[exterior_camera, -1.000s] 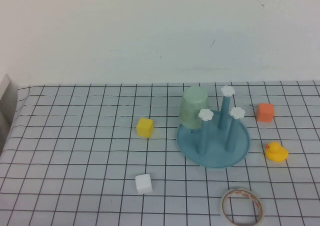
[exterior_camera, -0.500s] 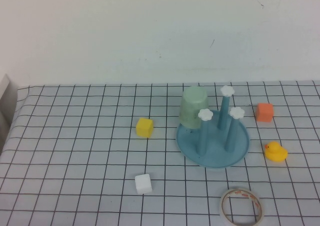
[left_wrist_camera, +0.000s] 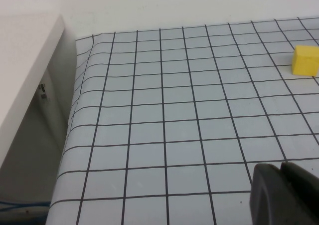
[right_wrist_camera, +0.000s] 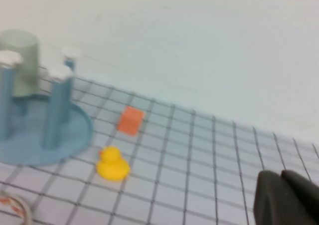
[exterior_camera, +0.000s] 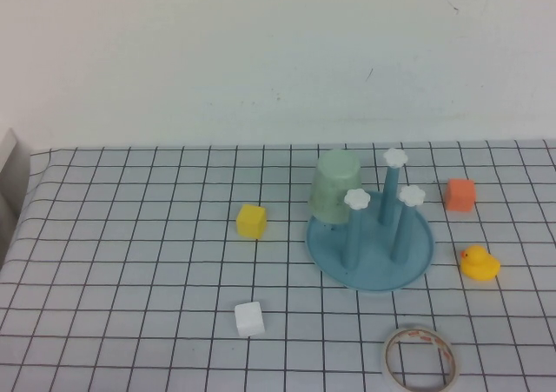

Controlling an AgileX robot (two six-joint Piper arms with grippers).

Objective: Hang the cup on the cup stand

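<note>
The pale mint-green cup [exterior_camera: 336, 186] sits upside down over the far left peg of the cup stand [exterior_camera: 372, 251], a teal-blue dish with blue pegs topped by white flower caps. Both also show in the right wrist view, the cup [right_wrist_camera: 21, 60] and the stand [right_wrist_camera: 30, 135]. Neither arm shows in the high view. My left gripper [left_wrist_camera: 281, 192] is shut and empty above the grid cloth, far from the stand. My right gripper [right_wrist_camera: 281, 197] is shut and empty, well to the right of the stand.
A yellow cube [exterior_camera: 251, 221] lies left of the stand, a white cube [exterior_camera: 248, 319] nearer the front. An orange cube [exterior_camera: 460, 195] and a yellow duck [exterior_camera: 479, 262] lie right of the stand. A tape ring [exterior_camera: 420, 359] lies at the front edge. The table's left edge [left_wrist_camera: 75, 110] drops off.
</note>
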